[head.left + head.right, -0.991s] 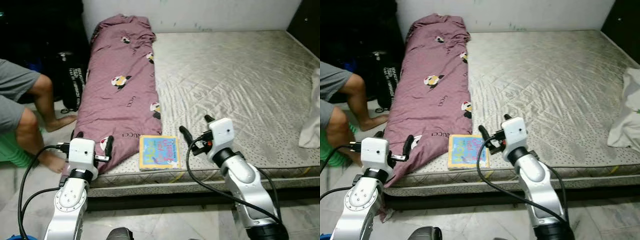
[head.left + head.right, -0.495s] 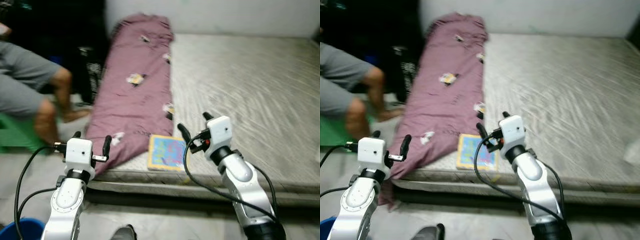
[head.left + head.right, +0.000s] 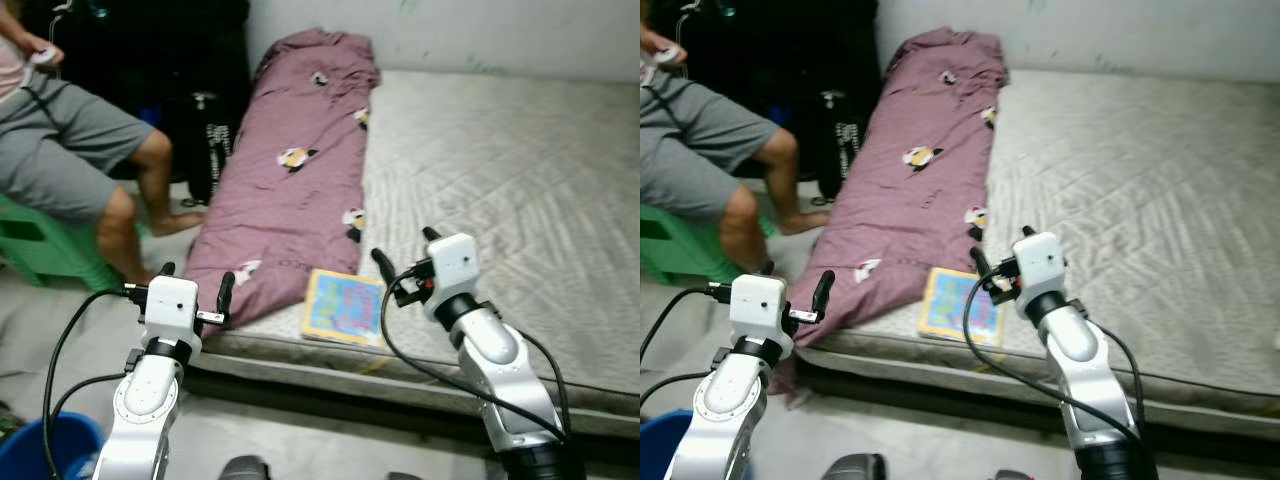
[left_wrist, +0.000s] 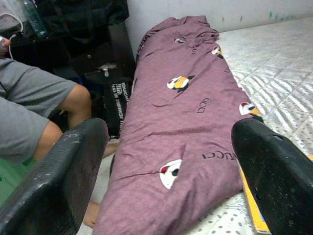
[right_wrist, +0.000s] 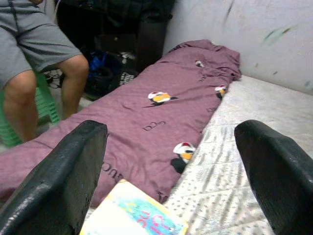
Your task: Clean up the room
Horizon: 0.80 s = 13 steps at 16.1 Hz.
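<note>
Right hand point(image 3: 404, 266): released, nearer; book point(image 3: 345, 306) at its 8 o'clock.
Left hand point(image 3: 193, 291): released, book at 3 o'clock.

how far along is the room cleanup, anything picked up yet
Nothing looks done yet. Both pincers are open and hold nothing: the right pincer hovers to the right of the colourful book at the mattress edge, the left pincer by the purple blanket. Left: the book and the blanket.

Mattress point(image 3: 520, 170) carries purple blanket point(image 3: 300, 180) and book point(image 3: 345, 307).
</note>
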### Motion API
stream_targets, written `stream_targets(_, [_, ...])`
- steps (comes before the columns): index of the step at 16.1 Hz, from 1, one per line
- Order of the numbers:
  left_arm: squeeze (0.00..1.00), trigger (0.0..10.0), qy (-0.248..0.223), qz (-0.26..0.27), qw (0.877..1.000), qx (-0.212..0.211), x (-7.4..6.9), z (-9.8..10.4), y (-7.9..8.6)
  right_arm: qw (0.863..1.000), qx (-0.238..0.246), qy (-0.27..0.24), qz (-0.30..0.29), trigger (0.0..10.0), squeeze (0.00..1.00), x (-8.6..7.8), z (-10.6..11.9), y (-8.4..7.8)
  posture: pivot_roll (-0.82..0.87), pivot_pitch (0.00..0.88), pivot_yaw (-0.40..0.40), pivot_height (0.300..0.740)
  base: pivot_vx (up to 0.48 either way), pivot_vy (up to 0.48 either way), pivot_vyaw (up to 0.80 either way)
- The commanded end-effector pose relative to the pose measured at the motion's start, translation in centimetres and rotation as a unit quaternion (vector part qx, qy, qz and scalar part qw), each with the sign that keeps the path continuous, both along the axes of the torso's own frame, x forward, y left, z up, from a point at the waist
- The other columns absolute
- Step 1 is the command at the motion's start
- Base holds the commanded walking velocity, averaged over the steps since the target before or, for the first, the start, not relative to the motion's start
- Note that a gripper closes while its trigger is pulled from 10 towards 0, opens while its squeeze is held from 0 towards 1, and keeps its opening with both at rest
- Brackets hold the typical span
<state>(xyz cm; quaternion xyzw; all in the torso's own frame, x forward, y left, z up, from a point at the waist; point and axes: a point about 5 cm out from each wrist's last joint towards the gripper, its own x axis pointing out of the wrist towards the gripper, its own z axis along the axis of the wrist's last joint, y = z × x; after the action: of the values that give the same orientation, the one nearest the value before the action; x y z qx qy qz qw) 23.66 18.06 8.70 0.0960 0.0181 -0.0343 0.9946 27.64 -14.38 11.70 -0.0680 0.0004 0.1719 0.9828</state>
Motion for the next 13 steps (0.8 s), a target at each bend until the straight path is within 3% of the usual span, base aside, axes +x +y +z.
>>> stream_targets(1, [0.0,10.0,0.003,0.005,1.0,0.004,-0.08,-0.07,0.39,1.0,0.002,-0.008,0.005,10.0,0.0,0.16,0.31,0.37,0.0,0.052,-0.011,0.74,0.0,-0.345,0.0])
stream_targets(13, [0.0,10.0,-0.001,0.008,1.0,0.002,0.05,0.01,0.41,1.0,-0.002,-0.012,-0.01,10.0,0.0,0.36,0.16,0.0,0.0,0.052,-0.011,0.74,0.0,-0.394,0.0])
